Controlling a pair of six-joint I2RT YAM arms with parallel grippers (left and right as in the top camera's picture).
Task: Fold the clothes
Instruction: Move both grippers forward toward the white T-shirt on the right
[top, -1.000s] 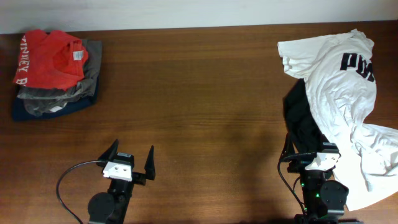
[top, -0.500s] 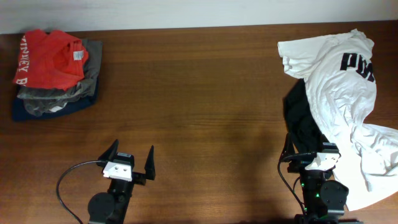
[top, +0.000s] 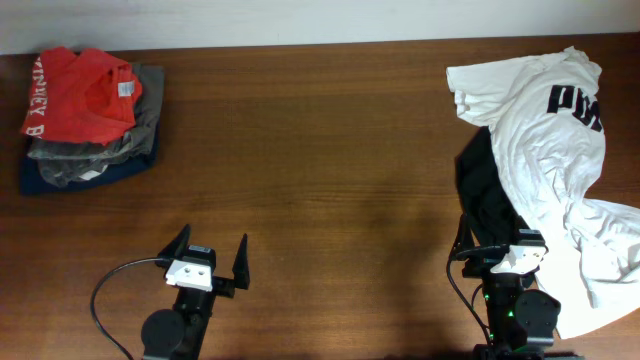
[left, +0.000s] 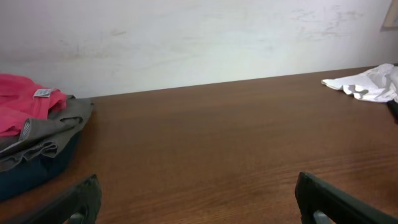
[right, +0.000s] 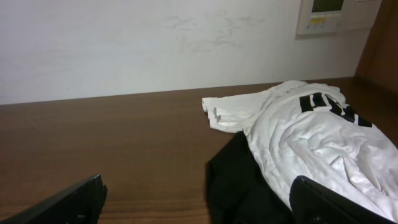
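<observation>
Left gripper (top: 212, 248) and right gripper (top: 500, 245) both gape wide, empty.
We count one white T-shirt (top: 545, 140), one black garment (top: 485, 195), three stacked garments (top: 85, 125).

white T-shirt (top: 540, 150): cut off by the right edge of the overhead view, black letters (top: 572, 102) only partly visible | black garment (top: 485, 195): mostly under the T-shirt, shape not clear | navy garment (top: 35, 183): mostly covered by the grey garment (top: 145, 100) and red garment (top: 75, 100) | left fingers (left: 339, 202): cut by the bottom edge of the wrist view
</observation>
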